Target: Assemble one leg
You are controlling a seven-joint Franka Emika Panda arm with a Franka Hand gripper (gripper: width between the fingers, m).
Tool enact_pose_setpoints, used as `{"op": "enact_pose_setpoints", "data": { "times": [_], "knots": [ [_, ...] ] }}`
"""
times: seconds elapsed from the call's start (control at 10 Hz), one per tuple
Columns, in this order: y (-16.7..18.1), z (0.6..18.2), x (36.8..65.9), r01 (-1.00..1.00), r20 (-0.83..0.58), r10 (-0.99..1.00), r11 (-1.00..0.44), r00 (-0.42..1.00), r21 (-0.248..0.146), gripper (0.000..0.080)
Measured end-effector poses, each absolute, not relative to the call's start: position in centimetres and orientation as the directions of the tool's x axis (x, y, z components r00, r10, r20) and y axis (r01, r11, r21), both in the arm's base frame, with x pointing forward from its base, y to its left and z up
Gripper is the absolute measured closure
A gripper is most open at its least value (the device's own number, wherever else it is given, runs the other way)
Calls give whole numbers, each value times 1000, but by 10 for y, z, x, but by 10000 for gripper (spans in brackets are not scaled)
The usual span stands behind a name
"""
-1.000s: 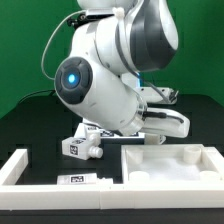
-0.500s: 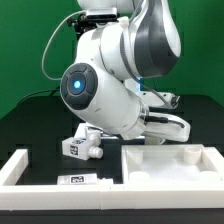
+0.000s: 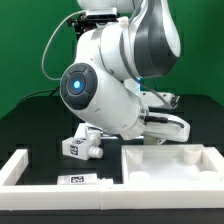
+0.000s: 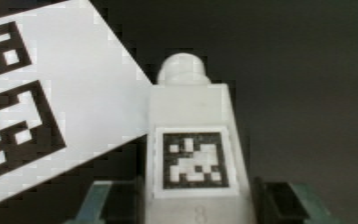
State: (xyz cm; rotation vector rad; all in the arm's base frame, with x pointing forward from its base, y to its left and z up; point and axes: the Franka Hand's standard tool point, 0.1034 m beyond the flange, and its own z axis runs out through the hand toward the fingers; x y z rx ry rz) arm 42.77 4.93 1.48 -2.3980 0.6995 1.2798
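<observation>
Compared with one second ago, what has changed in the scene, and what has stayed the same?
The arm sank a little and shifted toward the exterior view's right, then stopped. The leg and the square panel kept their places.

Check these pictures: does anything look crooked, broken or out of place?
Nothing stands out. The leg sits straight between the fingers of the hand, beside the marker board, and no part looks broken.

No words, numbers or brand names are being shown legibly. Only black-and-white square marker tags (image 4: 195, 160) are being displayed: one on the short white plastic leg (image 4: 190, 100) between the fingers of the gripper (image 4: 194, 204), two on the flat white marker board (image 4: 91, 62) beside it.
</observation>
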Motion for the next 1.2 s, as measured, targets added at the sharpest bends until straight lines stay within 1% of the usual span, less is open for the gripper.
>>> {"op": "enact_pose_setpoints", "data": {
  "times": [0.1, 0.3, 0.4, 0.5, 0.6, 0.7, 0.9, 1.0, 1.1, 1.2],
  "knots": [
    [51, 23, 430, -556, -839, -256, -829, 479, -65, 517],
    [52, 63, 450, -539, -842, -217, -837, 494, -100, 517],
    [52, 83, 472, -526, -799, -225, -841, 557, -130, 517],
    [54, 110, 491, -500, -729, -235, -850, 643, -167, 517],
    [57, 116, 494, -486, -686, -247, -855, 685, -178, 517],
    [57, 109, 498, -490, -623, -287, -853, 728, -179, 517],
    [58, 112, 501, -485, -514, -335, -854, 790, -187, 515],
    [55, 116, 508, -455, -437, -339, -870, 833, -192, 515],
    [49, 129, 520, -395, -368, -308, -899, 877, -191, 515],
    [47, 141, 537, -356, -320, -279, -910, 905, -211, 515]
  ]
}}
